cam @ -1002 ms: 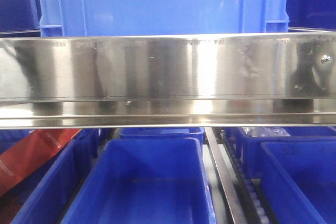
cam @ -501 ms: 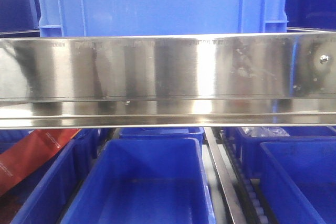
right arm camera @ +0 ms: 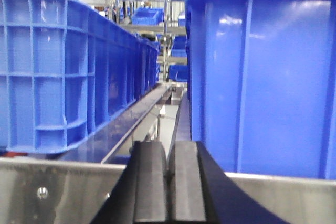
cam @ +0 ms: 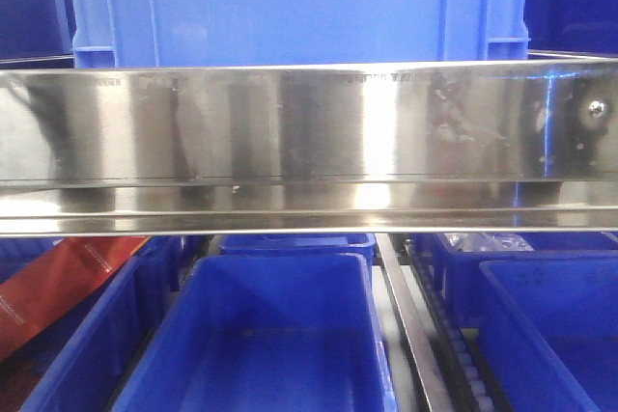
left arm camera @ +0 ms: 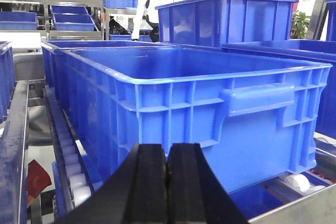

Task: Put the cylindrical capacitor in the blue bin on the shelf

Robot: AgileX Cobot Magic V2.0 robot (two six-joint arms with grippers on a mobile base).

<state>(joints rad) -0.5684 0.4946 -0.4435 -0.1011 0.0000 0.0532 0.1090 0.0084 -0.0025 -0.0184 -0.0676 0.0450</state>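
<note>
The cylindrical capacitor is not visible in any view. The shelf's shiny steel front rail (cam: 290,123) spans the front view, with a blue crate (cam: 290,7) above it and an open blue bin (cam: 270,335) below it. In the left wrist view my left gripper (left arm camera: 168,148) is shut with nothing between its pads, just in front of a long blue bin (left arm camera: 199,93). My right gripper (right arm camera: 169,145) is shut as well. It hangs before the steel rail (right arm camera: 52,192), facing the gap between two blue crates (right arm camera: 63,72) (right arm camera: 262,77).
A red packet (cam: 58,287) lies in the lower left bin. Roller tracks (cam: 463,354) run between the lower bins, and white rollers (left arm camera: 71,166) show left of the bin in the left wrist view. More shelves with blue crates (left arm camera: 73,19) stand behind.
Only the reflections on the steel rail shift slightly; bins and rail stay where they were.
</note>
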